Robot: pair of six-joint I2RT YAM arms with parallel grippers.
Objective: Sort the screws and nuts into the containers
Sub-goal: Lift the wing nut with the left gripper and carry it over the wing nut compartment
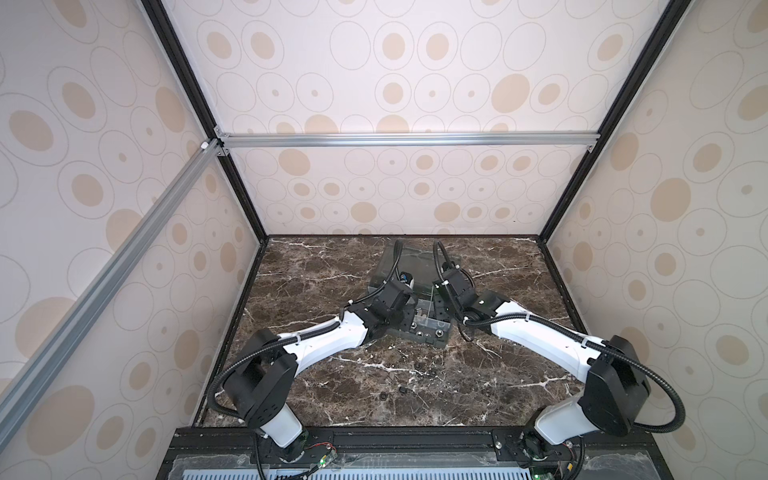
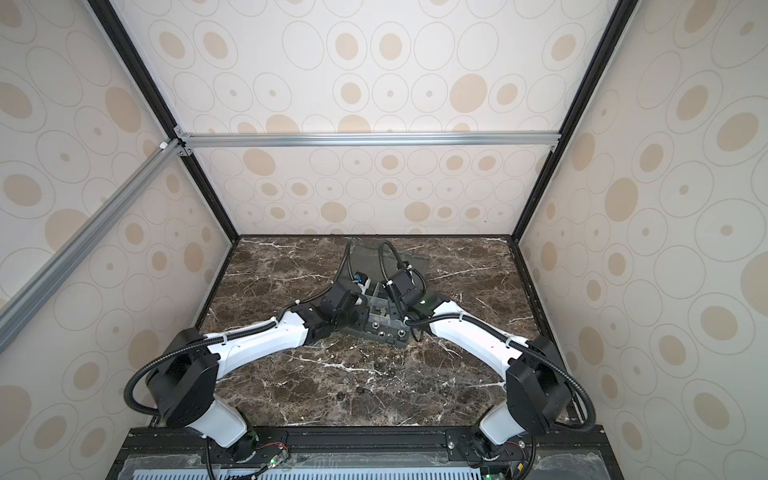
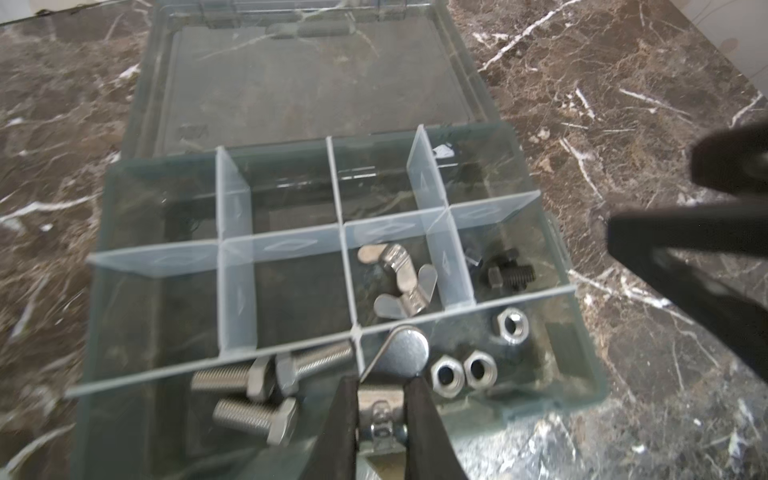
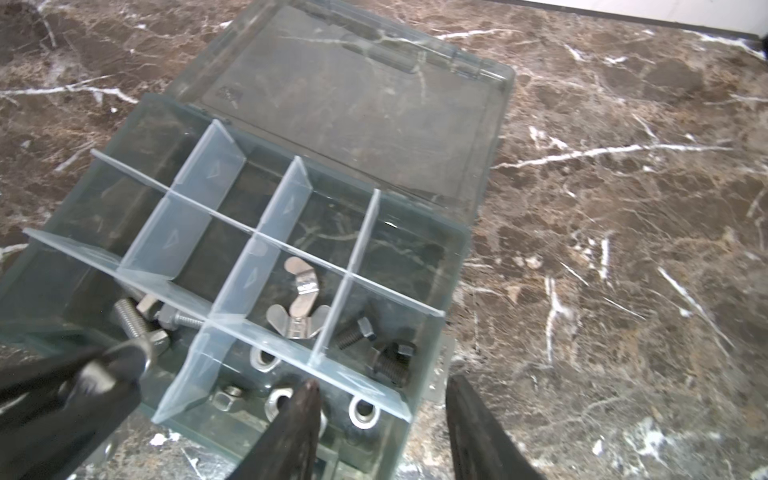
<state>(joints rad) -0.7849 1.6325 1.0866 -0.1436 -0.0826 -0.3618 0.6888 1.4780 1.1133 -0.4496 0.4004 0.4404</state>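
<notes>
Above the box [image 3: 586,365], my left gripper [image 3: 381,390] clamps a wing nut [image 3: 409,351]; next I should release it beside the other wing nuts [image 3: 397,282].

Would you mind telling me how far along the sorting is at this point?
Done: silver bolts, hex nuts, two wing nuts and black bolts each lie in a separate cell of the box. In hand: the left gripper clamps another wing nut over it. Left: small dark pieces on the marble.
</notes>
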